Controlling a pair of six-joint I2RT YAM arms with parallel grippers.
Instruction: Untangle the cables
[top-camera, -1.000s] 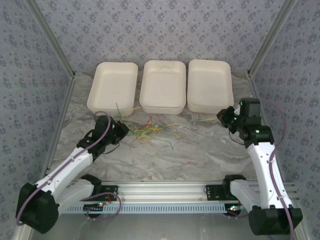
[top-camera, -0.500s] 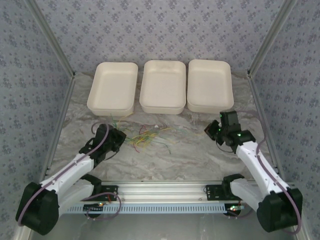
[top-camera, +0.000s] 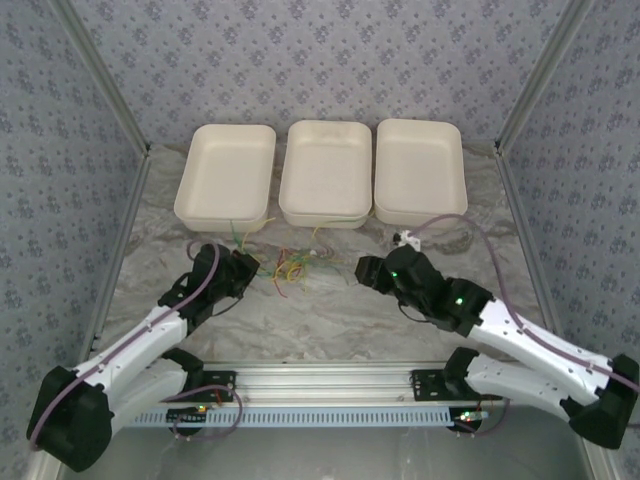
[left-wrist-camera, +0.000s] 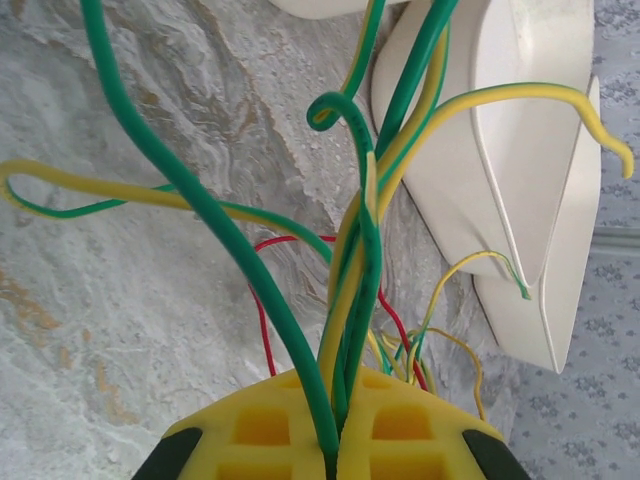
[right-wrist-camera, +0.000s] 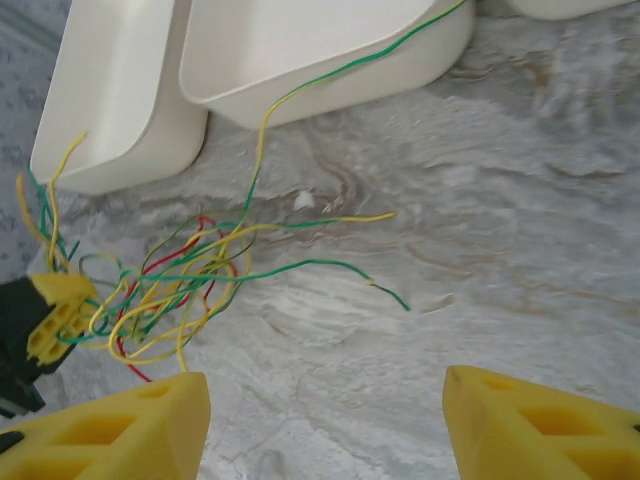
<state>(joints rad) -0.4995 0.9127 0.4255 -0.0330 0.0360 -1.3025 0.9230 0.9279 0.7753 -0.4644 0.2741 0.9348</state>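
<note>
1. The cables (top-camera: 290, 268) are a small messy bunch of green, yellow and red wires. They lie on the marbled table (top-camera: 330, 320), just in front of the left tray (top-camera: 226, 175) and the middle tray (top-camera: 324, 170).
2. In the right wrist view you can see the bunch spread out in loose loops. One green and yellow wire runs up against the front wall of the middle tray.
3. Your left gripper (top-camera: 248, 270) sits at the left end of the bunch. Its yellow fingers (left-wrist-camera: 260, 430) are pressed together on a few green and yellow wires. In the left wrist view those wires come straight up out of the pinch.
4. Your right gripper (top-camera: 368, 270) is well above the table on the right side of the bunch, near it but not touching it. Its fingers (right-wrist-camera: 120, 420) stand wide apart with nothing between them, just bare table.
5. The right tray (top-camera: 420, 168) is at the back too, next to the middle one and well apart from the bunch.
</note>
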